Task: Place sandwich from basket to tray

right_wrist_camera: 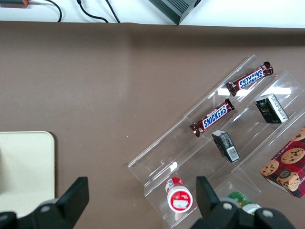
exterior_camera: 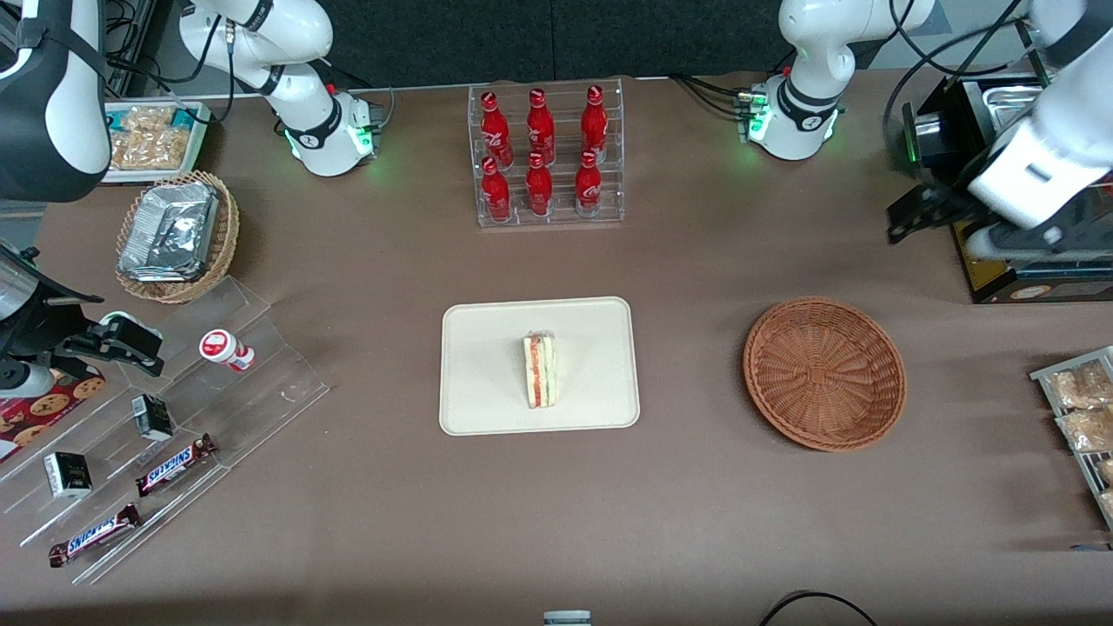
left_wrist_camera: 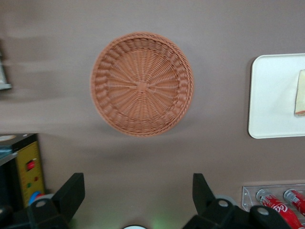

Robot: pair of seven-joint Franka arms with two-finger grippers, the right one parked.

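The sandwich (exterior_camera: 540, 369) stands on its edge near the middle of the cream tray (exterior_camera: 487, 409), its red and green filling facing up. The round reddish-brown basket (exterior_camera: 823, 372) lies beside the tray, toward the working arm's end, with nothing in it. My left gripper (exterior_camera: 909, 217) hangs high over the table, farther from the front camera than the basket. The wrist view looks down on the basket (left_wrist_camera: 142, 83), the tray's end (left_wrist_camera: 271, 95) and a sliver of the sandwich (left_wrist_camera: 300, 93). The gripper (left_wrist_camera: 138, 191) is open, its fingers wide apart and holding nothing.
An acrylic rack of red cola bottles (exterior_camera: 546, 156) stands farther back than the tray. A black machine (exterior_camera: 1017, 261) and snack packs (exterior_camera: 1083, 409) sit at the working arm's end. A foil-filled tan basket (exterior_camera: 174, 235) and a stepped rack with Snickers bars (exterior_camera: 174, 461) are at the parked arm's end.
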